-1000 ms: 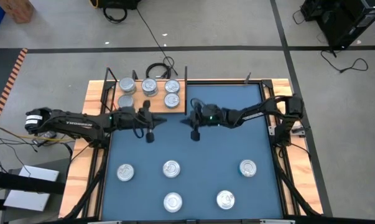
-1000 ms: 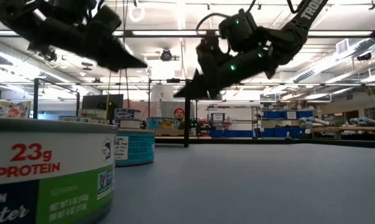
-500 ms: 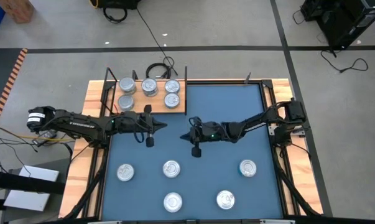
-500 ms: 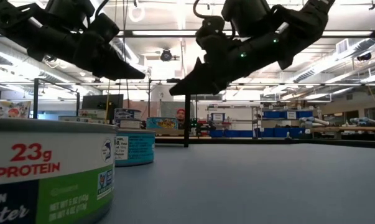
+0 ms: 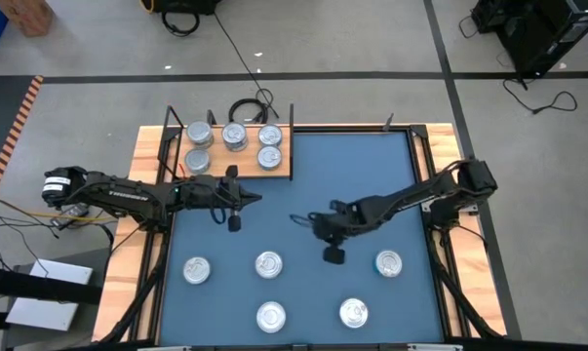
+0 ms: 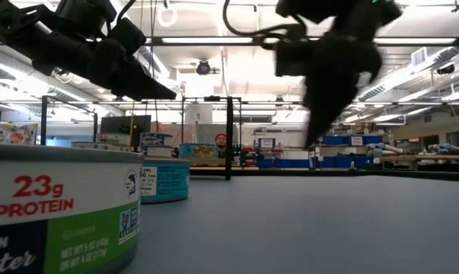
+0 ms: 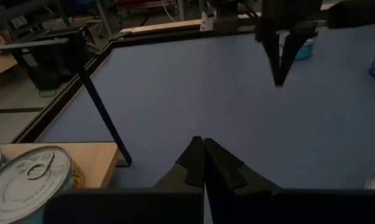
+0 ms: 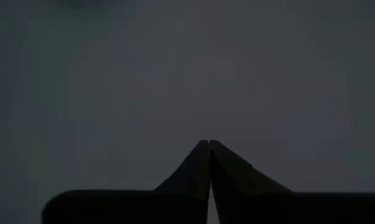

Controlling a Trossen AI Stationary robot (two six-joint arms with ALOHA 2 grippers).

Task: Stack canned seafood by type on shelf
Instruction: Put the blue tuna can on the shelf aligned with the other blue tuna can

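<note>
Silver tins: five on your shelf (image 5: 278,164), five loose on the blue mat (image 5: 294,210) | left tool (image 5: 252,196): pinched closed, holding nothing, near the shelf | right tool (image 5: 295,218): tips together, holding nothing, mid-mat

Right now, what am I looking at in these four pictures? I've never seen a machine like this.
It is a robot with two dark jointed arms at a table, each ending in a two-finger gripper. One picture looks straight down from above, one looks level across the table top, and two come from cameras on the arms' wrists.

From above, the left gripper hangs near the wooden shelf, and the right gripper points down over the blue mat. Both are shut and hold nothing.

Five round tuna tins sit on the shelf. Five more lie spread on the mat, such as this tin. In the table-level picture the nearest tin looms large, its label reading "23g protein".
</note>
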